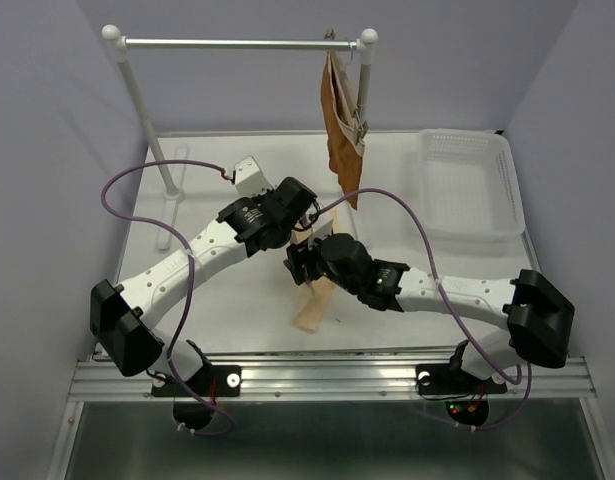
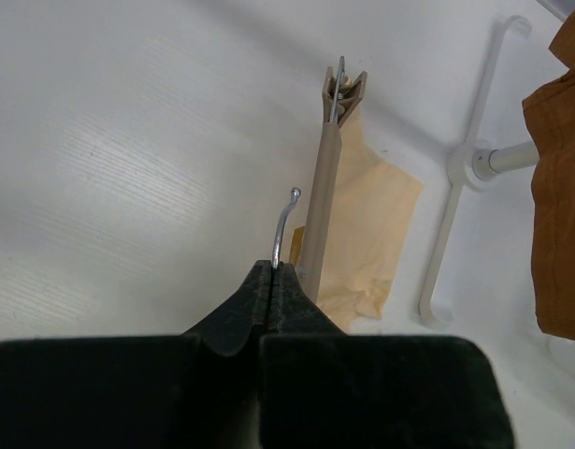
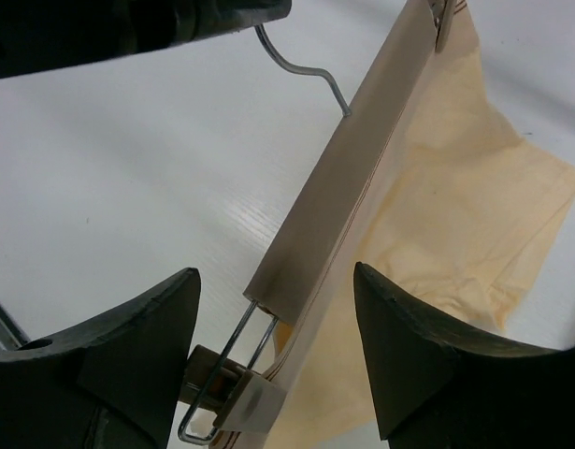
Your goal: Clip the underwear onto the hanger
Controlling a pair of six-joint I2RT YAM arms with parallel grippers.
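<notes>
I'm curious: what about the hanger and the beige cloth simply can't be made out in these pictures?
- Right wrist view: the near clip of the hanger is in view just above the bottom edge; whether it bites the underwear is unclear.
- Left wrist view: the left hand hides the hanger's near end.
- Top view: the left hand and right hand cover the hook and most of the hanger.
</notes>
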